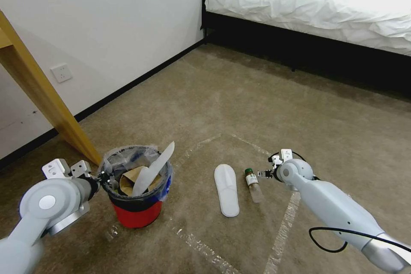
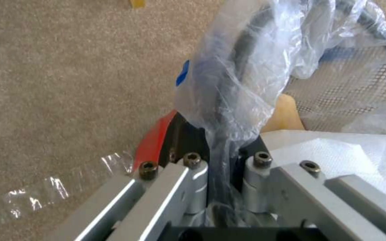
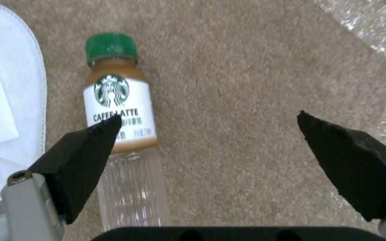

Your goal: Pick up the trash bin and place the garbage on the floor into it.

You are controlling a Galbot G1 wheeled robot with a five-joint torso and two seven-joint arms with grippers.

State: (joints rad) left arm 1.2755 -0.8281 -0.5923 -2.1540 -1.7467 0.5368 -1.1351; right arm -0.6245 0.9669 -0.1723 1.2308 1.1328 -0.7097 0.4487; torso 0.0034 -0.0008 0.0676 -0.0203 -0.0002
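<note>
The trash bin [image 1: 138,212], a red bucket with a black band and a crinkled clear liner, stands on the floor [image 1: 239,98]. A brown paper bag [image 1: 128,180] and a white slipper [image 1: 154,168] stick out of it. My left gripper [image 1: 105,178] is shut on the bin's rim [image 2: 242,67], liner pinched between the fingers [image 2: 193,174]. Garbage lies to the right: a second flat white slipper [image 1: 227,189] and a green-capped clear bottle [image 1: 253,184]. My right gripper [image 1: 263,174] hovers open just above the bottle [image 3: 121,113], one fingertip [image 3: 90,150] over its label, the slipper [image 3: 5,100] beside it.
A slanted wooden table leg [image 1: 47,98] stands just behind the bin by the white wall with a socket [image 1: 61,72]. A bed [image 1: 321,4] with a dark base fills the far right. Pale tape lines [image 1: 282,227] cross the carpet.
</note>
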